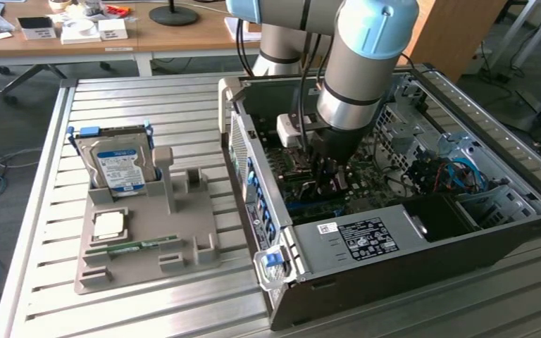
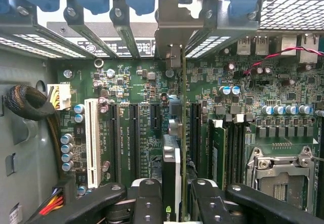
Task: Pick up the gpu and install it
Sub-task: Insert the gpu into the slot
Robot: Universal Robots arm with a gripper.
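Gripper point(image 2: 172, 203): two black fingers point(image 2: 147, 201) closed narrowly on the gpu point(image 2: 172, 173), one on each face, card held on edge between them. In the exterior view the gripper point(image 1: 330, 184) reaches down from the arm point(image 1: 360, 67) into the open computer case point(image 1: 496, 239), close above the motherboard point(image 1: 299, 186).

Gpu: thin card seen edge-on in the wrist view, white and dark edge with a green logo near the fingers; its silver end bracket point(image 2: 174, 36) stands ahead of the gripper, lined up with one of the rear slot openings of the case. Whether the card is seated in a slot cannot be told.

Motherboard point(image 2: 238, 102): green, directly beneath the gripper; black expansion slots on both sides of the held card, a white slot point(image 2: 92, 135) further off to one side, CPU socket point(image 2: 278, 176) to the other side.

Parts holder point(image 1: 148, 243): grey tray on the slatted table point(image 1: 148, 105), well apart from the gripper, on the exterior view's left. It carries an upright hard drive point(image 1: 115, 165) with a blue-white label, a flat square chip point(image 1: 109, 225) and a narrow green RAM stick point(image 1: 132, 246).
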